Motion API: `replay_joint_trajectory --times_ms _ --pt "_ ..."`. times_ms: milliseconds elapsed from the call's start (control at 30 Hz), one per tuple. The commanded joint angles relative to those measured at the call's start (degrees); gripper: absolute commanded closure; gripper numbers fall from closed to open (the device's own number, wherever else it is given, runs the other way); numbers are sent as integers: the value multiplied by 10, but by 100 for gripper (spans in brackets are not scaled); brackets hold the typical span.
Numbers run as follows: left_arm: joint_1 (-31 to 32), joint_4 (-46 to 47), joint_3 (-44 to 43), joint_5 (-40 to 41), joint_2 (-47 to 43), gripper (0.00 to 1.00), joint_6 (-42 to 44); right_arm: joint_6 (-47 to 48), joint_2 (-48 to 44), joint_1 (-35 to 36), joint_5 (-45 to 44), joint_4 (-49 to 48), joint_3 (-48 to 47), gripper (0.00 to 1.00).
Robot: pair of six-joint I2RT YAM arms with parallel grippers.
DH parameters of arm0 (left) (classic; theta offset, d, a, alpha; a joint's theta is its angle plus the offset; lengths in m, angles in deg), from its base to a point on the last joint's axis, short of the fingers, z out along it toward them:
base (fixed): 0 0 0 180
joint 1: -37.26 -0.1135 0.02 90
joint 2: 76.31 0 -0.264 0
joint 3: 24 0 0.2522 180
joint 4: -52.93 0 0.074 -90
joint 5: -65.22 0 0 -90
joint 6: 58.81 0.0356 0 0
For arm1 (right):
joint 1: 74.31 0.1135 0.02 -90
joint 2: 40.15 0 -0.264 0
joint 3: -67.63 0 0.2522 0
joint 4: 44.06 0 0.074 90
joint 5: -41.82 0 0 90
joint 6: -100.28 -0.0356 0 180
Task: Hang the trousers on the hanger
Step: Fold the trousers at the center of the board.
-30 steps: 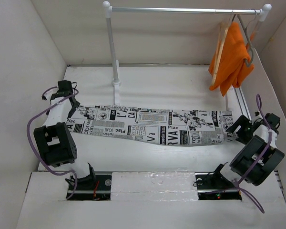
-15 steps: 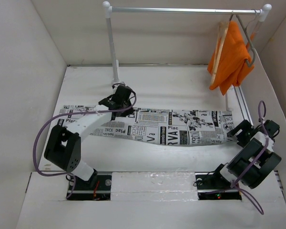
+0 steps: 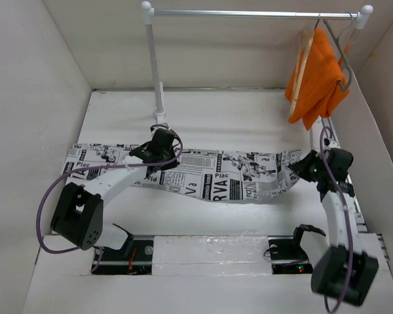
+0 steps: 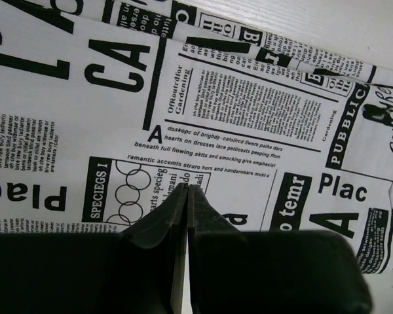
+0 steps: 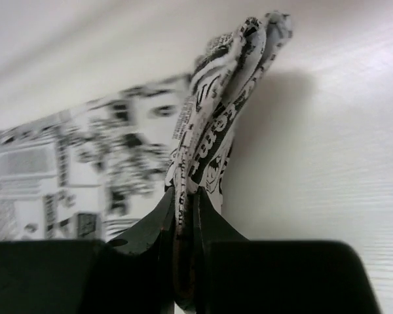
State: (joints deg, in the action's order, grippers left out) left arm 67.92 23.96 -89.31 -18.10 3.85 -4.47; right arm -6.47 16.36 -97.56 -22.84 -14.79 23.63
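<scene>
The overhead camera is showing the trousers [image 3: 216,178] lying stretched across the desk [image 3: 249,118] from its left edge almost to its right edge, their middle sagging toward the arm bases. The left end effector [image 3: 158,156] is sitting over the left half of the fabric, and the right end effector [image 3: 311,169] is sitting at the right end, where the cloth is gathering into wrinkles.

The wrist cameras are giving what that view is not. On the left wrist, the fingers [image 4: 164,219] are lying pressed together with only a thin seam between them, their tips over a flat printed panel; whether any cloth is caught there cannot be told. On the right wrist, the fingers [image 5: 147,226] are pinching a bunched fold of the trousers, which is standing up above the tips, clear of the desk behind it.

At the back, a white rack post [image 3: 156,65] is rising just behind the left end effector, carrying a rail [image 3: 249,13]. An orange garment [image 3: 318,72] is hanging at the rail's right end, above the right end of the trousers. The hanger [image 3: 305,55] is showing as a tan wooden edge and a grey hooked frame just beside that garment.
</scene>
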Motion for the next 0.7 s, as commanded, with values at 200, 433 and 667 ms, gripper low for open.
replay_joint_trajectory --times_ms 200,433,667 --pt "-1 30 69 -31 -54 100 -5 -7 -158 305 -198 293 -239 100" --pt "180 47 40 16 -32 100 -120 94 -63 384 -250 355 -477 100" --pt "380 -11 -93 91 153 100 -292 216 -5 279 -132 360 -643 100"
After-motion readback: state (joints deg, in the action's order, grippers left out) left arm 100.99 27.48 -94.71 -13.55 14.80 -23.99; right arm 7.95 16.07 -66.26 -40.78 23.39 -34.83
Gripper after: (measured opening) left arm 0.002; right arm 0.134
